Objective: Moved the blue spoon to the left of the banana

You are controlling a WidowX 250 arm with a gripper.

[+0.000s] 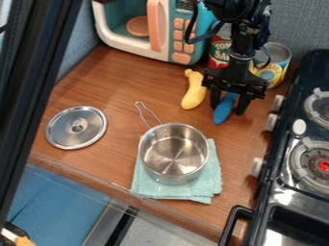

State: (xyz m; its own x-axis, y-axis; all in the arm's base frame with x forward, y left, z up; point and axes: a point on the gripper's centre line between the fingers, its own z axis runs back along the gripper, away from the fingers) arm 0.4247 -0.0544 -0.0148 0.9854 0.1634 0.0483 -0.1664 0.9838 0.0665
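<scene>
Overall, the biggest thing is the brown wooden counter [122,91], which runs at a slant under nearly everything. A black stove [281,166] stands along its right side, with pale knobs down the near edge, round burners on top and a black handle at the bottom. At the upper left, against the wall, sits a toy microwave [164,53], white and teal, with a peach handle and buttons and a round peach disc inside. The black robot arm [241,43] comes down from the top edge, right of the microwave, and its gripper [227,111] hangs low over the upper right part of the counter. The gripper is open, its two fingers spread apart on either side of the blue spoon. A folded, light teal cloth [213,178] lies near the counter's front edge. On it sits a steel pot [174,161], its wire handle pointing up and to the left. A round metal lid [65,126] lies flat, well to the left of the pot. Two cans stand at the back: a yellow one [272,72] right of the arm and a red one [220,52] partly behind it. The yellow banana [193,92] lies just left of the gripper. The blue spoon [223,111] is right of the banana, between the fingers.
</scene>
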